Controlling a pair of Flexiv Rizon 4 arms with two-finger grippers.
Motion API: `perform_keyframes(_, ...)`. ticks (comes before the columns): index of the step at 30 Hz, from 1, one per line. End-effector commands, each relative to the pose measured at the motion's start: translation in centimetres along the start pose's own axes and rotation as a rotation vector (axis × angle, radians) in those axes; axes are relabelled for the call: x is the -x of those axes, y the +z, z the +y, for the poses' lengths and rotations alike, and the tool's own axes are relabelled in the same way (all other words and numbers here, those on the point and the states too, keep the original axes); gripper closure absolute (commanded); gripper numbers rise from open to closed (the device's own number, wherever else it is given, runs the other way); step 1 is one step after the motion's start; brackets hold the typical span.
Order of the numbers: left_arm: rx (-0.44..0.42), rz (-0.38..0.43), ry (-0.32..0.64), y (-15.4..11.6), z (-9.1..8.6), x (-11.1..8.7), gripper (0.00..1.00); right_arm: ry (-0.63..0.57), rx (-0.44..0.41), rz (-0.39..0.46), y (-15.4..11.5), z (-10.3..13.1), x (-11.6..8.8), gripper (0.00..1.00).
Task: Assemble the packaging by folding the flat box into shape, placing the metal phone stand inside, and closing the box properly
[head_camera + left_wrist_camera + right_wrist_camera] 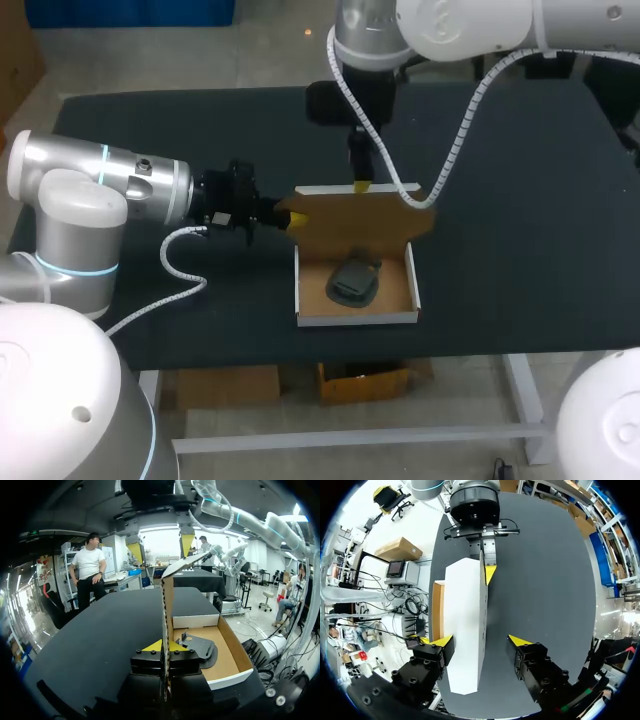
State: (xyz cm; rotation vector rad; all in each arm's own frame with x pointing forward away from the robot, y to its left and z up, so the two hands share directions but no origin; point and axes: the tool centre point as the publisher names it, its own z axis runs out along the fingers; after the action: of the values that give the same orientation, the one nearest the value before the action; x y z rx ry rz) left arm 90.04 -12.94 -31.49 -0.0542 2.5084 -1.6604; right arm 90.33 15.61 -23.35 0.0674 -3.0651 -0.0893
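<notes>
**Lid half up, stand already in the box**

The black table [520, 200] carries everything. The box [355, 319] sits near the table's front edge, already folded into a tray, white outside and brown inside. It is thin cardboard, so I judge it light, stiff along the creases but easy to buckle mid-panel. It is best held at an edge close to a fold.

The lid [365, 220] stands roughly upright off the back wall, brown face toward the tray. The phone stand [353, 282], dark metal, lies on the tray floor. It is probably hard, slick and not fragile, and heavy enough to help keep the tray put when the lid gets pushed.

The left gripper [165, 647] comes in from the side and is clamped on the lid's left edge, with a fingertip on each face. The right gripper [480, 641] is at the lid's top edge, fingers spread wide with the lid between them. One fingertip seems to rest on the white face and the other is clear of it, but that contact is hard to confirm.

Hidden or unclear:
- The lid blocks the back wall and the hinge crease from above.
- The lid's tuck flap is hard to make out.
- In the left wrist view the lid shows edge-on only.
- The stand's exact shape is unclear.
</notes>
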Motion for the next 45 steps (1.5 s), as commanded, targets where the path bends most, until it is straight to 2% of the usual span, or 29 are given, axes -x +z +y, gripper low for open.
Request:
perform_keyframes(1, -0.002, 0.0, 0.001, 0.0, 0.1, 0.0, 1.0, 0.001, -0.002, 0.003, 0.3, 0.1, 0.0, 0.31)
perform_keyframes(3, -0.002, 0.0, 0.001, 0.0, 0.1, 0.0, 1.0, 0.001, -0.003, 0.005, 0.4, 0.1, 0.1, 0.26)
perform_keyframes(7, -0.002, 0.0, 0.001, 0.0, 0.1, 0.0, 1.0, 0.0, -0.003, 0.01, 0.6, 0.1, 0.1, 0.26)
perform_keyframes(20, -0.002, 0.0, 0.001, 0.0, 0.1, 0.0, 1.0, 0.002, -0.002, 0.013, 1.1, 0.0, 0.2, 0.34)
perform_keyframes(45, -0.002, 0.0, 0.001, 0.0, 0.1, 0.0, 1.0, 0.007, -0.005, 0.039, 2.2, 0.1, 0.3, 0.36)
